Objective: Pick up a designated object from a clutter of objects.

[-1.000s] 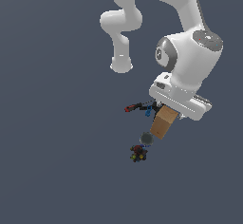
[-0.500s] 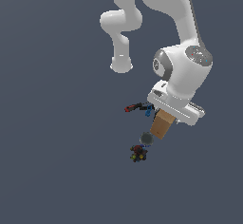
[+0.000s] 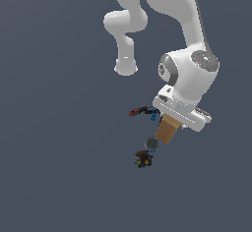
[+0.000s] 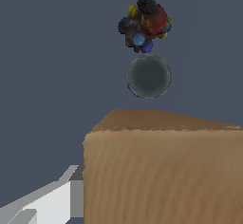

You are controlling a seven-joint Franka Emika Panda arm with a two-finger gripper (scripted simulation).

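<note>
Gripper: my gripper (image 3: 173,119) sits directly over the tan box (image 3: 168,129); I cannot tell whether it grips.
Finger: 1 white finger (image 4: 50,204) just beside the box.
Beyond: grey can (image 4: 149,76), then multicoloured toy (image 4: 144,23).
Side: black tool (image 3: 144,111).

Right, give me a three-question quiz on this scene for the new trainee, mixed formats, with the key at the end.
1. True or false: the grey can lies between the tan box and the multicoloured toy.
2. Which item lies to the exterior view's left of the box? A. black tool with red tips B. a green cup C. a metal spoon
3. Fill in: in the wrist view, one white gripper finger shows beside the ____.

Key: 1 true; 2 A; 3 box.
</note>
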